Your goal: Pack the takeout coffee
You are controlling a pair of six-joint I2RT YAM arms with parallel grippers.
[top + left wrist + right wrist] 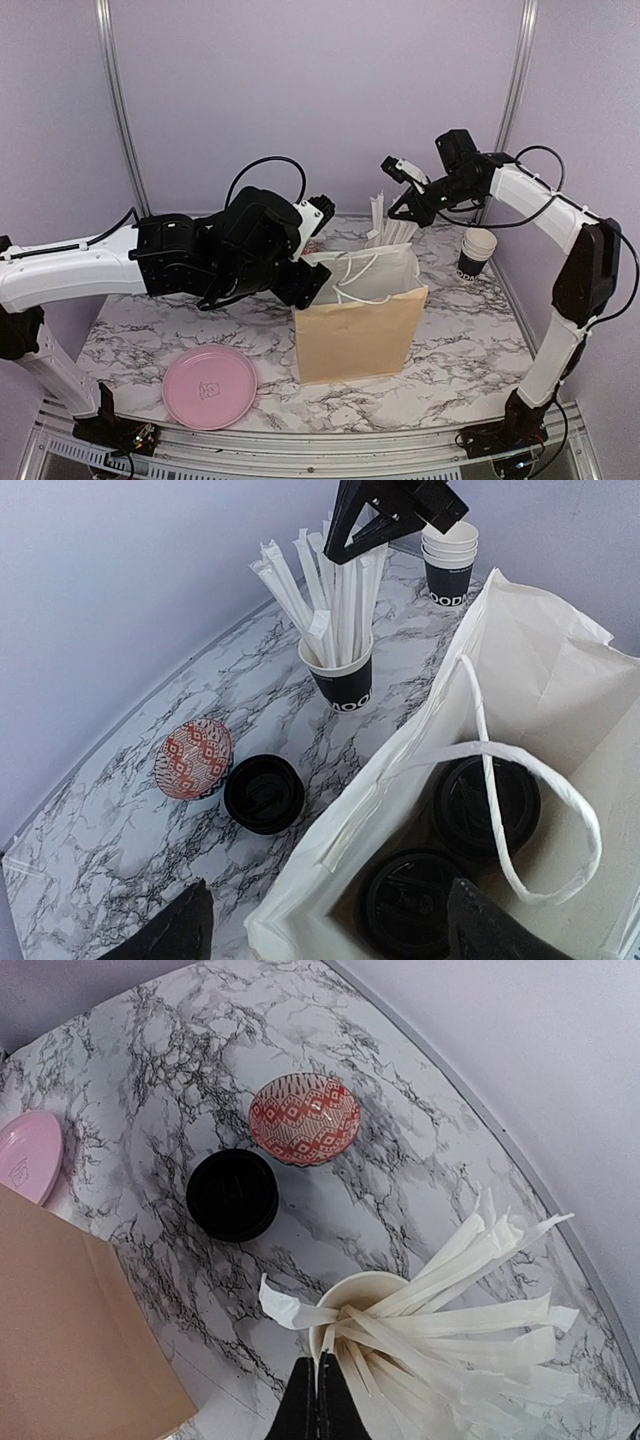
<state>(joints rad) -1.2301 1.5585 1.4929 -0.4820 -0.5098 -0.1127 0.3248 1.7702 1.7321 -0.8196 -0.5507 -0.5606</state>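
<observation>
Bright, even light all round, seemingly thrown from overhead. Only faint, fuzzy shadows are cast on the marble table (pixel 180 1090). The lidded coffee cups (pixel 485 805) down in the paper bag (pixel 560 680) are left in shade. Top view's rendered a bit soft.

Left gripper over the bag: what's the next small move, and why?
Probably lift the left gripper clear of the paper bag, heading for the lidded cup beside the patterned bowl: its jaws stand open, and two lidded cups sit inside.
</observation>
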